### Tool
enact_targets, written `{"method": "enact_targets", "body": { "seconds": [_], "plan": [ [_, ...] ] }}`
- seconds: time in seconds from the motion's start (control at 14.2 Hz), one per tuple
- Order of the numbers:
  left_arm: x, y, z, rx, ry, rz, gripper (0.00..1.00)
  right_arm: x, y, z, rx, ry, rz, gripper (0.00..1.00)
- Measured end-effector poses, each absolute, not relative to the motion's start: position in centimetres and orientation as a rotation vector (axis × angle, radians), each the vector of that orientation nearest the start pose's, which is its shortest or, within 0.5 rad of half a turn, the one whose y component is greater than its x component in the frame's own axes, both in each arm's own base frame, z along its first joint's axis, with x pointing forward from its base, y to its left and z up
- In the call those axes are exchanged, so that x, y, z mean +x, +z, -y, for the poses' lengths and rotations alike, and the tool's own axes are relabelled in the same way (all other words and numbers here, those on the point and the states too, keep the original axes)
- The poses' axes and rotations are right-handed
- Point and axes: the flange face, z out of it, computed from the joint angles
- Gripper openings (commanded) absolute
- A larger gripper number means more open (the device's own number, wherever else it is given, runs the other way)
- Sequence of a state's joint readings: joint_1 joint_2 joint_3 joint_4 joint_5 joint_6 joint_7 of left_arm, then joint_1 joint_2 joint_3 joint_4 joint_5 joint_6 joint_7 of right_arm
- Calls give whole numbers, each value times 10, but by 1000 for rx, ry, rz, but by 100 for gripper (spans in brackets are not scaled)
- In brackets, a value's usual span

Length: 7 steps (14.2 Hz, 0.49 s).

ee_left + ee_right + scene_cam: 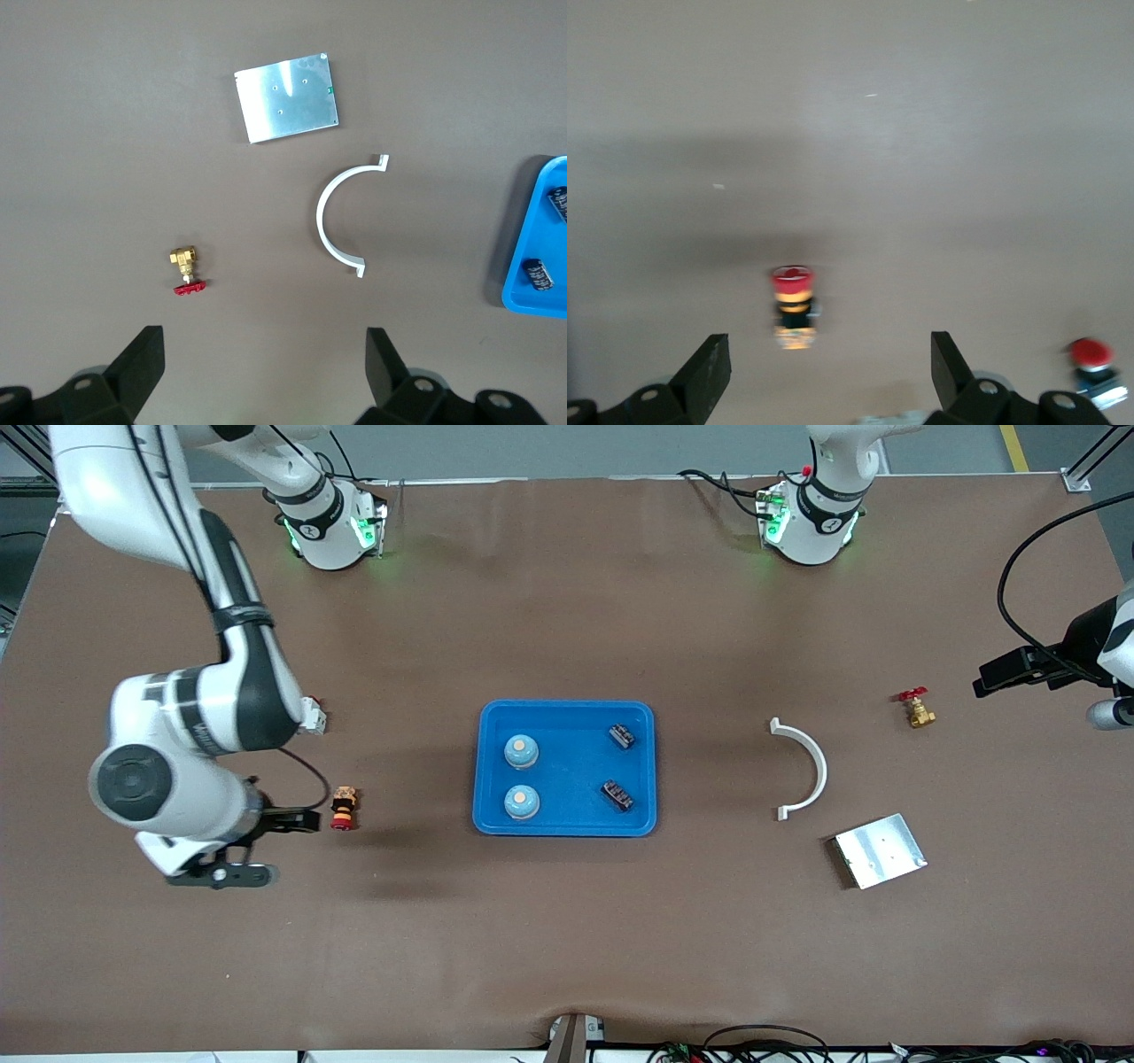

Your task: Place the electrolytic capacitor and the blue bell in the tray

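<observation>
2 blue bells (521, 751) and 2 capacitors (622, 736) in tray (567, 825); both end effectors released, empty.

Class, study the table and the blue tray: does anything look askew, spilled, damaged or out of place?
Nothing stands out. The tray sits flat, holding two blue bells upright and two capacitors lying on their sides. Both the left gripper and the right gripper are open and hold nothing.
</observation>
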<state>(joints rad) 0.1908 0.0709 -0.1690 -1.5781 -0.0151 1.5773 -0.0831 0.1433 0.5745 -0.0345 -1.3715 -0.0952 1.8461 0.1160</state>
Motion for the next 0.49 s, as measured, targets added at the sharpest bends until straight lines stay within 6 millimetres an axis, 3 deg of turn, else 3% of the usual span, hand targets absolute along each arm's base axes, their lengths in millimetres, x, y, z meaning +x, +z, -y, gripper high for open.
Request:
{"method": "enact_targets", "body": {
  "seconds": [0.28, 0.49],
  "plan": [
    [573, 588, -16, -3154, 94, 177, 100, 697, 417, 13, -3237, 125, 197, 100],
    [573, 588, -18, -3151, 94, 185, 100, 685, 449, 43, -3230, 134, 213, 100]
  ]
}}
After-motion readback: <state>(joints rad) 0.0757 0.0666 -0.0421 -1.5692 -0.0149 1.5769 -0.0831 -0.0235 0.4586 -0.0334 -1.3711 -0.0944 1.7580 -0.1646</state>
